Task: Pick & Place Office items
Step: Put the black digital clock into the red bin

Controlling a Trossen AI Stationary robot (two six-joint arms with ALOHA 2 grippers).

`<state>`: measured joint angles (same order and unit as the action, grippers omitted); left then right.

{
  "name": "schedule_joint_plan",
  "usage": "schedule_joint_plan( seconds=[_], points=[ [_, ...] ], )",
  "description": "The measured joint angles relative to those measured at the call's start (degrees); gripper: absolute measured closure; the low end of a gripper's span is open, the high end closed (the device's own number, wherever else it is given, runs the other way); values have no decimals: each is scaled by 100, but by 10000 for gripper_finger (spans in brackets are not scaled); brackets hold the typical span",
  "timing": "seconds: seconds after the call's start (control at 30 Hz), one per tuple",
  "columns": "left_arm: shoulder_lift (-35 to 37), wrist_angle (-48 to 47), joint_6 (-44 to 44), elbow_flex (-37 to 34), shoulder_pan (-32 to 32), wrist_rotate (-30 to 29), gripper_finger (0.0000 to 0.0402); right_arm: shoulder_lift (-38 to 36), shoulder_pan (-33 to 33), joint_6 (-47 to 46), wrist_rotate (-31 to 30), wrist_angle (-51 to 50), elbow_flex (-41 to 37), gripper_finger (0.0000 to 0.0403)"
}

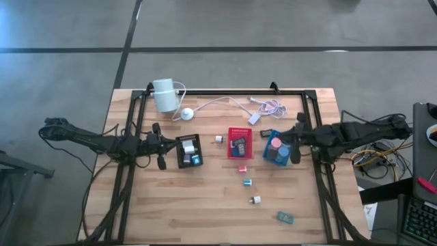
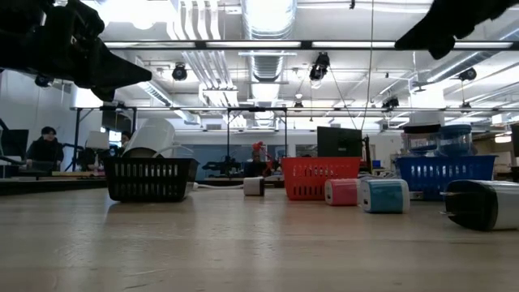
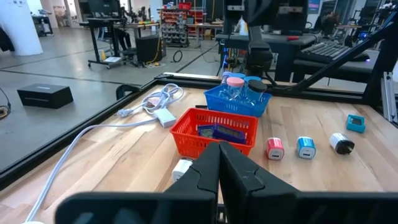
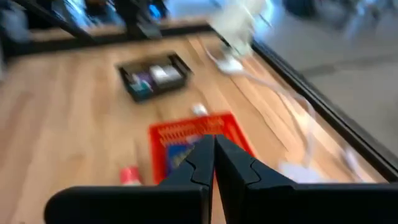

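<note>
Small office items lie loose on the wooden table: a white piece (image 1: 219, 139), a pink block (image 1: 242, 168), a blue block (image 1: 247, 182), a white-and-dark piece (image 1: 255, 200) and a teal piece (image 1: 285, 217). More pieces sit in the black tray (image 1: 189, 151), the red tray (image 1: 240, 143) and the blue tray (image 1: 276, 147). My left gripper (image 1: 169, 145) hovers shut beside the black tray's left side. My right gripper (image 1: 290, 140) hangs shut above the right edge of the blue tray, empty. Both wrist views, left (image 3: 219, 163) and right (image 4: 213, 155), show the fingertips closed with nothing between them.
A white cylinder device (image 1: 164, 94) lies at the far left of the table, its white cable (image 1: 232, 102) running along the far edge to a plug (image 1: 255, 117). A black frame (image 1: 225, 93) borders the table. Bare wood stretches across the near left.
</note>
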<state>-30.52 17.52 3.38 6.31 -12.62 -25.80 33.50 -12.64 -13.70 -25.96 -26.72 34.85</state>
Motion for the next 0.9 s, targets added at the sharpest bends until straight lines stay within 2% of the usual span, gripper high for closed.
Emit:
schedule_joint_plan(
  seconds=[0.2, 0.4, 0.63, 0.9],
  points=[
    [0, 1, -6, 0, 0, 1, 388, 930, 638, -287, 104, -1507, 1146, 394],
    [0, 2, -16, 0, 1, -1, 388, 2131, 1752, -344, 1103, -2277, 2152, 394],
    [1, -2, -17, 0, 1, 0, 388, 3761, 2855, 840, 2446, -3114, 3208, 394],
    [-1, -46, -17, 0, 1, 0, 388, 5402, 3303, 1957, 2556, -3964, 4205, 394]
  ],
)
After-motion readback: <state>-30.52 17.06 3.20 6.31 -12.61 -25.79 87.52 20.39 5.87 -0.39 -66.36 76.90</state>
